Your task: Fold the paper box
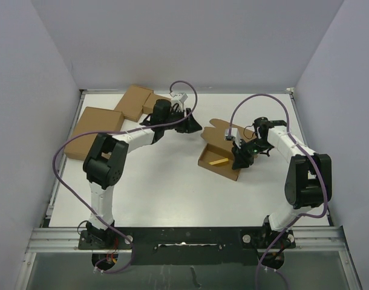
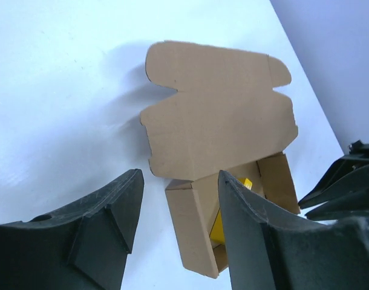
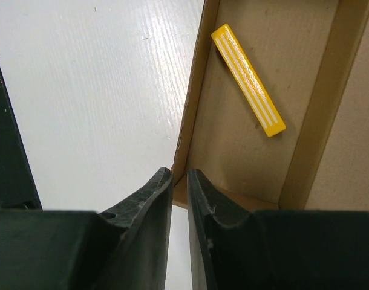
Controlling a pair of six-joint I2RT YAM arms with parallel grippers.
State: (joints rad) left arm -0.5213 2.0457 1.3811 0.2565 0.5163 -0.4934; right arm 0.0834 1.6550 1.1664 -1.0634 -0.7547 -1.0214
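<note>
"Box (image 1: 221, 148), where is it?"
"On the bench (image 1: 172, 193), a bit right of the middle. Its walls are up. Its lid lies open and flat at the back. A yellow stick (image 3: 248, 78) lies inside."
"Who holds it?"
"The right gripper (image 3: 179, 175) pinches one wall at a corner. The left gripper (image 2: 179, 178) hangs near the lid, spread wide, holding nothing."
"What step is this?"
"Closing the lid, I think. The left gripper must lift the lid's far edge and tip it over the walls."
</note>
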